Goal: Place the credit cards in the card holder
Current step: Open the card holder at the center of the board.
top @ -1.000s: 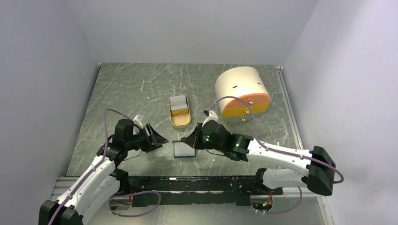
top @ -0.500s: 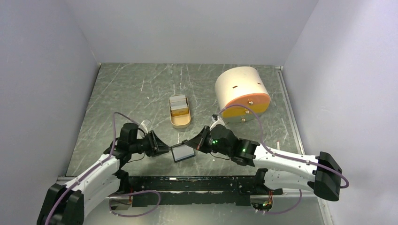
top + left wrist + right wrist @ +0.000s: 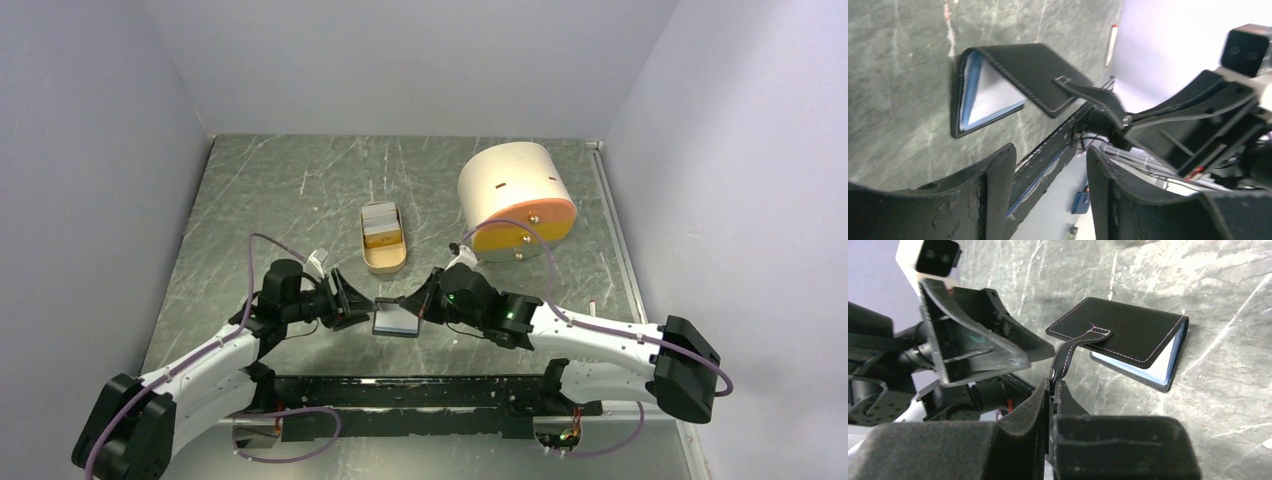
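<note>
The card holder point(image 3: 395, 320) is a small black wallet lying on the table between the two grippers, its top flap point(image 3: 1128, 332) lifted and the blue-grey inside point(image 3: 983, 95) showing. My right gripper point(image 3: 1053, 385) is shut on its snap tab point(image 3: 1068, 357) and holds the flap up. My left gripper point(image 3: 1050, 165) stands open just left of the holder, with nothing between its fingers. The credit cards point(image 3: 379, 226), whitish-grey and yellow-orange, sit in the tan tray point(image 3: 385, 265) beyond the holder.
A big cream-and-orange cylinder point(image 3: 515, 200) lies at the back right. The black rail with the arm bases point(image 3: 420, 390) runs along the near edge. Grey walls close in the left, right and back sides.
My left gripper has moved right, up to the holder's left edge; its jaws narrowed, then widened again. The right gripper stays shut on the tab, shifted slightly.
</note>
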Motion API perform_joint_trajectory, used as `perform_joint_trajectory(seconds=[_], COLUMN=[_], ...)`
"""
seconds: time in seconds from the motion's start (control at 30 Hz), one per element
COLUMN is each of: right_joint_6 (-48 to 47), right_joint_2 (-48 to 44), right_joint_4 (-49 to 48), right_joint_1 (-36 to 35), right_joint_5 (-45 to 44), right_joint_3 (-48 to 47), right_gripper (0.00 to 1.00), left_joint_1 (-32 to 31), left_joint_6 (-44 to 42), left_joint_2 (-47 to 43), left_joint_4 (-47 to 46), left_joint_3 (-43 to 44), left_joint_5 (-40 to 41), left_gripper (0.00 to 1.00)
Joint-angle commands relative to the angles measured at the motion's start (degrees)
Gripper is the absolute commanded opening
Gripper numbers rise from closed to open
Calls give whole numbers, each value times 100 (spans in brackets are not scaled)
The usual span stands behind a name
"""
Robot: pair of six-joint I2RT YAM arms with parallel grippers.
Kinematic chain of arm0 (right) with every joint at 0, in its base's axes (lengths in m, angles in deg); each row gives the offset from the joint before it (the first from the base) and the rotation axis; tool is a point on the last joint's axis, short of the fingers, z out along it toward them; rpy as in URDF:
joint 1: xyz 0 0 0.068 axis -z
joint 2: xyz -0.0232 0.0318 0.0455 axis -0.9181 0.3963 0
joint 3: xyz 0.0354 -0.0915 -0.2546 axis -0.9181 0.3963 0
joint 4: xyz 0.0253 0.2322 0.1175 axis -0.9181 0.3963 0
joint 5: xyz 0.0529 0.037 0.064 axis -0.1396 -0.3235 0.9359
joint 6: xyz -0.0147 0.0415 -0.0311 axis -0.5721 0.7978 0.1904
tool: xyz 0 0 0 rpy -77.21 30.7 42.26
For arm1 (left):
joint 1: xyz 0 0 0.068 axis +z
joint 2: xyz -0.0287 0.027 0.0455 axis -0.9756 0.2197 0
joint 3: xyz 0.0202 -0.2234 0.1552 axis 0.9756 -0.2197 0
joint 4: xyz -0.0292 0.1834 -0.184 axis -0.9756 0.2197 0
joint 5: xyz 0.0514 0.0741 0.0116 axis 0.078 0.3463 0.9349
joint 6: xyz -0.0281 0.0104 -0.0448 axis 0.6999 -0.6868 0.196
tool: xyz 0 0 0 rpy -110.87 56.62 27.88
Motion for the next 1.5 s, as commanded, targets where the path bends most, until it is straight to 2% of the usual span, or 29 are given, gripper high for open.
perform_joint_trajectory(seconds=[0.0, 0.07, 0.2, 0.37, 0.53, 0.73, 0.93, 1.03, 1.17, 1.37, 1.47], right_joint_6=[-411, -460, -543, -719, -880, -1031, -1480, -2087, -3238, -5062, -6019], right_joint_2=[108, 150, 118, 110, 119, 149, 301, 412, 435, -125, -360], right_joint_4=[-82, -158, -395, -370, -318, -404, -418, -214, 471, 75, -357], right_joint_1=[36, 31, 25, 25, 22, 23, 11, 16, 7, -54, -176], right_joint_5=[-13, 44, 141, 93, 25, 94, 322, 402, 333, 802, 768], right_joint_3=[-70, -48, 61, 65, 61, 85, 31, -200, -671, -378, 14], right_gripper=[3, 2, 2, 2, 2, 3, 6, 13, 35, 69, 73], left_joint_1=[-23, -39, -39, -39, -107, -389, -393, -396, -397, -392, -397], left_joint_6=[1102, 1523, 2018, 2613, 2633, 3138, 3131, 2912, 2617, 2434, 2376], left_joint_2=[-84, -230, -411, 0, 570, 894, 1460, 1746, 2039, 2113, 2065], left_joint_4=[-1107, -1348, -643, -1317, -858, -1196, -1498, -1504, -1505, -1452, -1362], left_joint_3=[-150, -191, -146, -300, -7, -100, 101, 304, 488, 505, 530], left_joint_5=[66, 161, 698, 526, 449, 756, 709, 596, 408, 197, 175], left_gripper=[60, 64, 71, 66, 66, 59, 46, 34, 11, 9, 9])
